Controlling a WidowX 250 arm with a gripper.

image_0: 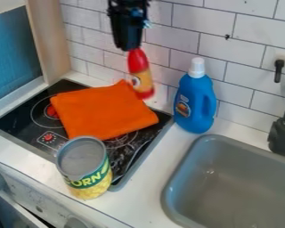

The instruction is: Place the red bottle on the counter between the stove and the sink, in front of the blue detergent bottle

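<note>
From here I can see the black gripper [132, 48] at the top of the frame, a little left of the middle, with the red and yellow bottle [145, 81] hanging beneath it. It is closed around the bottle's red upper end, and the bottle leans slightly, its base toward the right. The bottle shows in front of the white tiled wall [228, 51], by the upper right corner of an orange cloth [103, 111]; I can't tell whether the two touch. The cloth lies spread over much of the black stove top [26, 109], at the left. Below the cloth in the frame, a yellow and green can [85, 169] stands upright by the stove's lower edge, its grey top facing up. Right of the stove, a blue jug [194, 104] with a white cap stands upright on the white surface [146, 189], near the wall. The grey sink [240, 187] takes up the lower right, with a black faucet [282, 136] at the right edge.
</note>
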